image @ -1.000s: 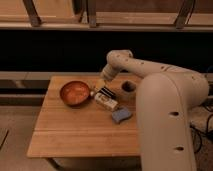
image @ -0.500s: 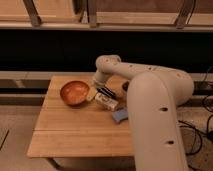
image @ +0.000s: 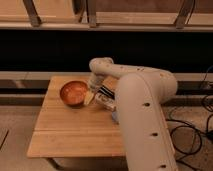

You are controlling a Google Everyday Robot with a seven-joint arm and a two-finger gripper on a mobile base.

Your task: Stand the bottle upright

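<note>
Hanging low over the far part of the wooden table (image: 70,135), the gripper (image: 93,88) sat at the end of the big white arm (image: 145,115), right above the bottle (image: 88,98). The bottle was small and pale. It was a little to the right of the orange bowl (image: 73,93). It looked tipped or leaning, not standing straight. A black bar (image: 105,99) lay close behind it, so the bottle was along the front side of the bar. I could not tell if the gripper was open or closed, but it did not have hold of the bottle yet and was only near it.

The step looked like getting a good hold on the bottle. To do it well, the gripper needed to take the bottle around its middle, not at the tip, so it would not slip or spin. A soft but firm squeeze seemed best. Next would come a small lift, to get the bottle away from the bowl and the bar, and a slow turn until its bottom faced the table. Letting go was safe only once the bottom sat flat. If not, the bottle could tip over or bump the bowl.
</note>
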